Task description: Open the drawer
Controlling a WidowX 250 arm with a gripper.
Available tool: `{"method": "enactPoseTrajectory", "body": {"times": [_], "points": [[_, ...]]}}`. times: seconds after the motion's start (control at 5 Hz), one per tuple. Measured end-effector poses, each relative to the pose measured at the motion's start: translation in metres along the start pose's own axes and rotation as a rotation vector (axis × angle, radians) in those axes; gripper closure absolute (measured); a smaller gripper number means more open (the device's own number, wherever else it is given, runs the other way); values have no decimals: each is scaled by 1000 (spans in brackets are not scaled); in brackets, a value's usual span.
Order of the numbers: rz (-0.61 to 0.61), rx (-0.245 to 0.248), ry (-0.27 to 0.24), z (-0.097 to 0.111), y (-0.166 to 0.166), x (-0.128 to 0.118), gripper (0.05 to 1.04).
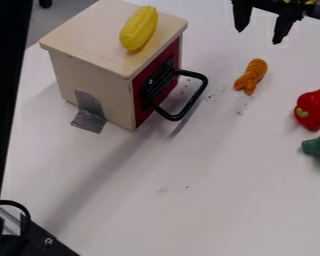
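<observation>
The gripper [261,31] hangs at the top right edge of the camera view, its two black fingers apart and nothing between them. Left and below it stands a small wooden box with a red drawer front [141,95]. A black loop handle [193,100] sticks out from that front toward the right. The drawer front sits flush with the box, so the drawer looks closed. Gripper and handle are well apart.
Yellow corn [138,28] lies on top of the box. On the white table [209,190] are an orange carrot-like toy [251,76], a red pepper [314,109] and a green toy [319,146]. Grey tape [89,120] holds the box's side; black framework runs along the left edge.
</observation>
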State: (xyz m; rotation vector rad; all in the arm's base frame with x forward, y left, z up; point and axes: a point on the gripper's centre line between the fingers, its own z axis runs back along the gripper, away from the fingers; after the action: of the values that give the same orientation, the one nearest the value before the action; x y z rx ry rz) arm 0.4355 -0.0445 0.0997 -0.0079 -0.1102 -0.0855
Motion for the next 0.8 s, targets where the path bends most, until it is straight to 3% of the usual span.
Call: {"method": "enactPoseTrajectory", "body": {"times": [0.4, 0.6, 0.8], "points": [[4, -19, 98, -40, 0, -26, 86], [4, -28, 70, -31, 1, -39, 86], [-11, -7, 57, -26, 4, -63, 86]]}}
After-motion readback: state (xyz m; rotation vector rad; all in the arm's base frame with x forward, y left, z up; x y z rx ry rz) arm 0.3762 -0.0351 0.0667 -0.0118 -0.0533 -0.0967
